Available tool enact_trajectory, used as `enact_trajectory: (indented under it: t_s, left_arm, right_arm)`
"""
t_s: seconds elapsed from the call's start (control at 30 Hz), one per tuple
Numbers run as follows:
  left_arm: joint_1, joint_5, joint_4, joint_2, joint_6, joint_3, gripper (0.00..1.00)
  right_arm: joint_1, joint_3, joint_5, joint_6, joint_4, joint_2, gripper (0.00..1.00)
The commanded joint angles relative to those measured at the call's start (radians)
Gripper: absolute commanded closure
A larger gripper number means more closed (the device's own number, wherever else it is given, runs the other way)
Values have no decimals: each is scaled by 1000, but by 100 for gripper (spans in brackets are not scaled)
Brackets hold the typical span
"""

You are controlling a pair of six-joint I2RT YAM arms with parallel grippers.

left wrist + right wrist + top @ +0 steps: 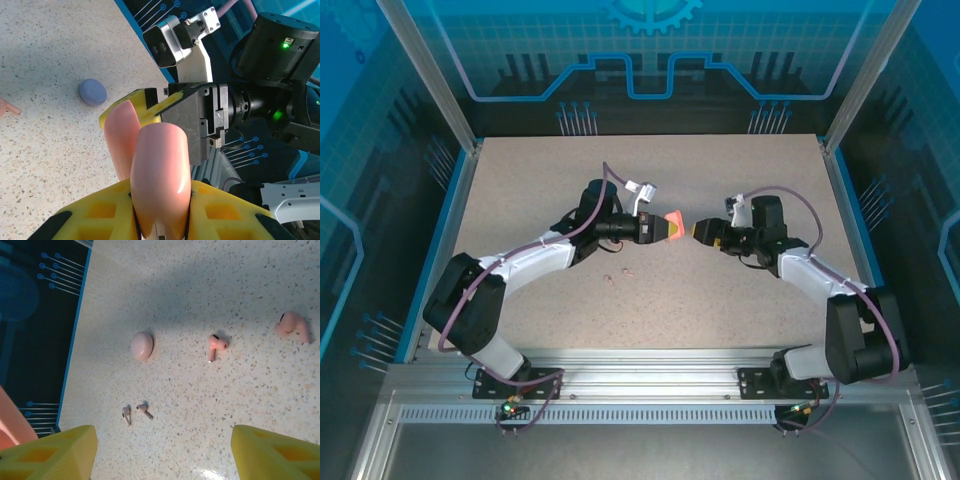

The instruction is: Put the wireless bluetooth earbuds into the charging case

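My left gripper [161,205] is shut on a coral-pink charging case [160,170], held up off the table [520,190]. Two rounded halves of the case show, one behind the other. In the top view the case [672,224] points toward my right gripper [698,231], which hangs close in front of it. The right gripper [160,455] is open with nothing between its yellow fingers [55,452]. On the table below it lie two coral earbuds [217,344] [292,326] and two tiny pale beige earbuds [126,414] [144,410].
A pale pink closed case [141,345] lies on the table near the beige buds. A purple-blue closed case [92,92] rests farther off. Blue side walls [430,240] ring the table. Two small buds [618,274] lie in front of the left arm.
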Motion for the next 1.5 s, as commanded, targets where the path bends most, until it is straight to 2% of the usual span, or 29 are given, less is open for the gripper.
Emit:
enact_trajectory:
  t_s: [0.0,0.23,0.63,0.87,1.03,1.27,1.37,1.47]
  left_arm:
    - [-1,36,39,-14,14,19,98]
    - [-1,50,47,-11,9,27,98]
    - [-14,52,72,-4,-10,35,99]
    - [-21,60,76,-2,-13,42,99]
    - [-25,66,75,-1,-13,50,99]
    - [-30,66,80,7,-15,49,99]
    - [-30,65,83,8,-16,51,100]
    - [-31,65,87,11,-18,53,100]
  right_arm:
    - [-6,-2,-68,-17,-6,-98,28]
    - [0,21,-174,-40,7,-136,30]
    - [36,78,-190,-38,45,-34,39]
    - [40,89,-187,-49,51,13,53]
    - [42,119,-249,-69,56,46,66]
    - [42,148,-373,-121,30,72,68]
    - [42,150,-389,-127,27,71,74]
    - [41,152,-391,-127,25,74,88]
